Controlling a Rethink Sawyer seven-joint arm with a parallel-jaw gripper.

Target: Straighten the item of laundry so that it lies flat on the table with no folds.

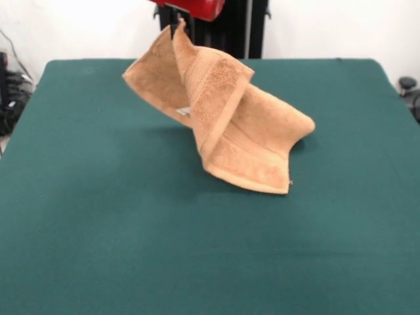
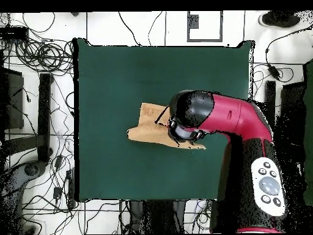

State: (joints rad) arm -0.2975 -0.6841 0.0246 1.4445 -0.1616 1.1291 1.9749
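I see the towel (image 1: 223,125) hoisted by one corner, lower end on the table (image 1: 98,230). Gripper (image 1: 176,25) mostly cropped, arm (image 2: 226,119) hides it overhead; probably pinching the towel.

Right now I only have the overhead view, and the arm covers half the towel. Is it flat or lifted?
Observer: Lifted. In the front view the towel rises to a peak at the arm at the top edge, and its lower end rests on the table.
Operator: Any folds?
Observer: Yes. A banded flap runs diagonally across the middle, twisted over the rest.
Operator: Tag visible?
Observer: A small white tag shows at the flap's left edge.
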